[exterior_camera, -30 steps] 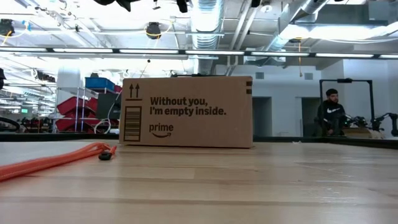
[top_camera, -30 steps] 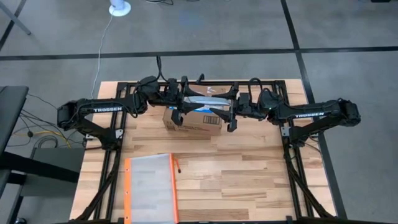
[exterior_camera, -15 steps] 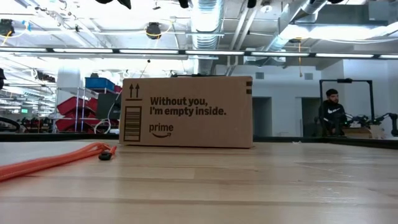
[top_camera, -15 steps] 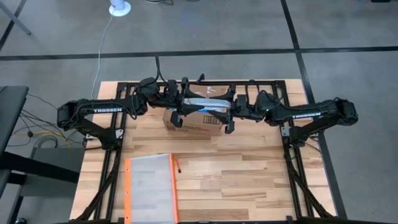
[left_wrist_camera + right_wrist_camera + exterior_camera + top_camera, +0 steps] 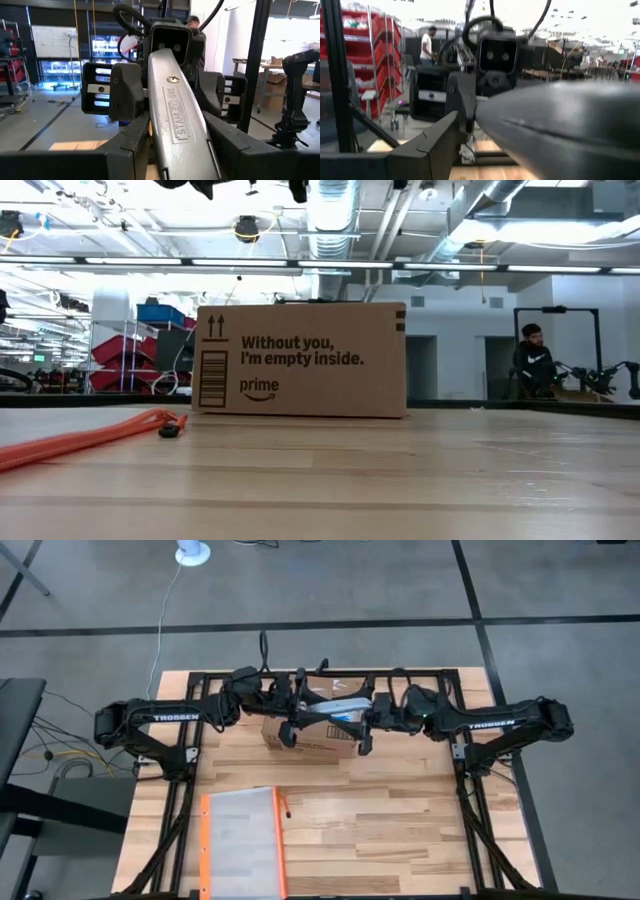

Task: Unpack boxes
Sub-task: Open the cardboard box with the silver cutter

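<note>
Closest to the front edge of the table (image 5: pixel 400 830) lies the clear pouch (image 5: pixel 240 840) with its orange edge. It is flat and has not moved.

Farther back stands the brown box (image 5: pixel 300 360), upright on the wood. It is well apart from the pouch and in the same spot as a second ago. From table height I can read its black words and see its arrows and barcode.

Both my arms reach in over the top of the box. My left gripper (image 5: pixel 289 730) is above the box's left end. Its fingers are pressed onto the silver knife (image 5: pixel 177 110), one on each side of the handle. The knife points across toward my right gripper (image 5: pixel 365 732), which is above the box's right end. I cannot tell if my right gripper is holding the knife or only meeting it.

Since a second ago my right arm has slid a little to the left, so the two grippers are closer together. More of the box top is hidden under them now.

Far behind the table, a person (image 5: pixel 530 360) sits in the room.
</note>
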